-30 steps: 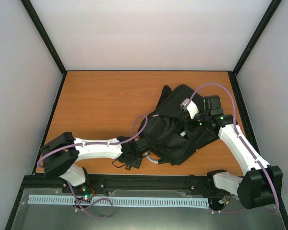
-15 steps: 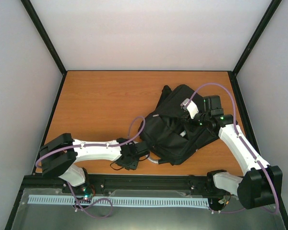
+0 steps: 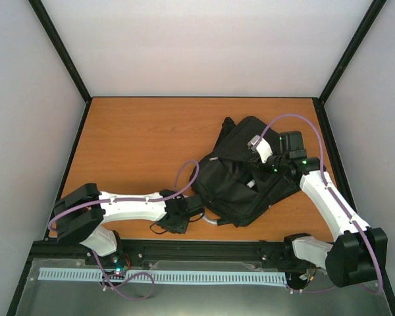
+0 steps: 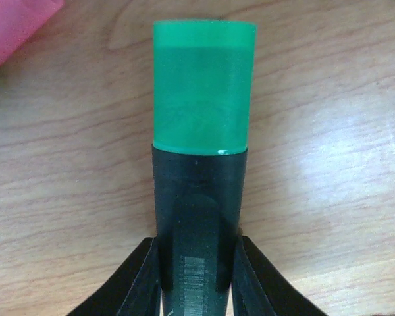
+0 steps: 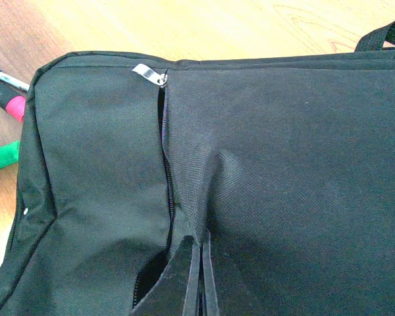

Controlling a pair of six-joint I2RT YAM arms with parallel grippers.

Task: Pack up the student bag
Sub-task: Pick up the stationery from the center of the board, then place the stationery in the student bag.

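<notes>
Black fabric student bag, lying flat, right of centre, zip partly open

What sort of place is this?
Likely a robot test cell: plain white walls enclose a wooden table, a left arm and right arm are bolted at its near edge, and a black backpack lies there.

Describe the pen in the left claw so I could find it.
Find the black student bag on the wooden table; the left gripper sits off its near left corner. The marker between its fingers has a black barrel and green cap, unlike the pink-tipped marker nearby.
</notes>
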